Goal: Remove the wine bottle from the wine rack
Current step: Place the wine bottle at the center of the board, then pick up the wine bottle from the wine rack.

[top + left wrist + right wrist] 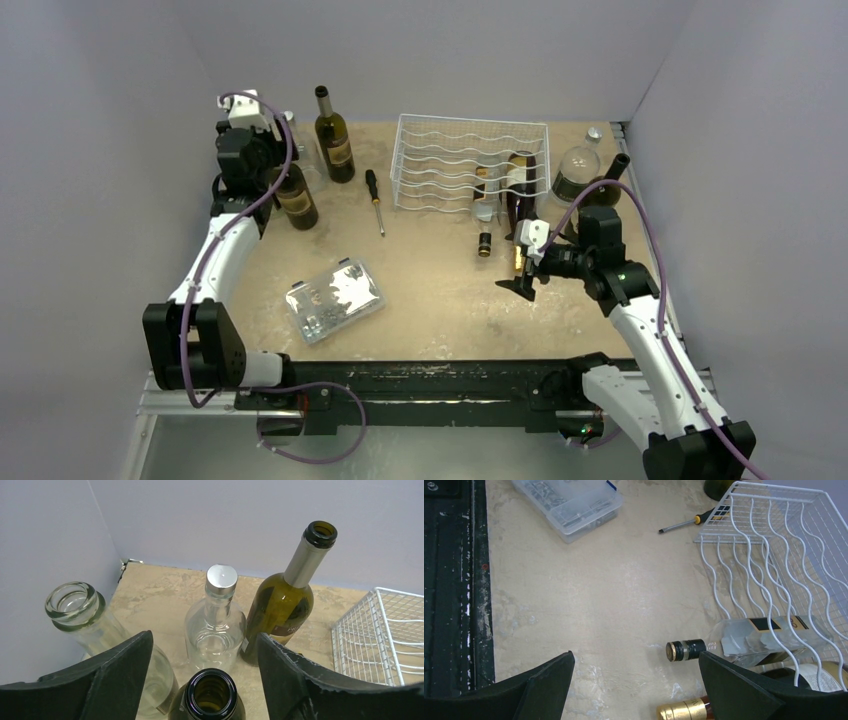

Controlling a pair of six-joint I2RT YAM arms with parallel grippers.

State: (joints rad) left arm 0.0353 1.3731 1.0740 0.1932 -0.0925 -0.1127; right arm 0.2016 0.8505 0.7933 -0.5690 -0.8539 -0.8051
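Note:
The white wire wine rack [450, 160] stands at the back middle; it also shows in the right wrist view [774, 545]. Two bottles lie in its right end, necks poking out toward me: a dark wine bottle with a gold foil cap [518, 195] [684, 711] and a clear bottle with a black cap [484, 215] [744, 642]. My right gripper [522, 280] [636, 656] is open and empty, well above the table just in front of the gold cap. My left gripper [272, 170] [204, 637] is open at the back left, its fingers either side of an upright dark bottle's open mouth [210, 692], not touching it.
Around the left gripper stand an olive-green bottle [335, 140] [287, 595], a clear silver-capped bottle [216, 620] and a clear open-mouthed bottle [75, 605]. A screwdriver [375, 200] lies left of the rack. A clear parts box [333, 298] sits near the front left. A clear capped bottle stands right of the rack.

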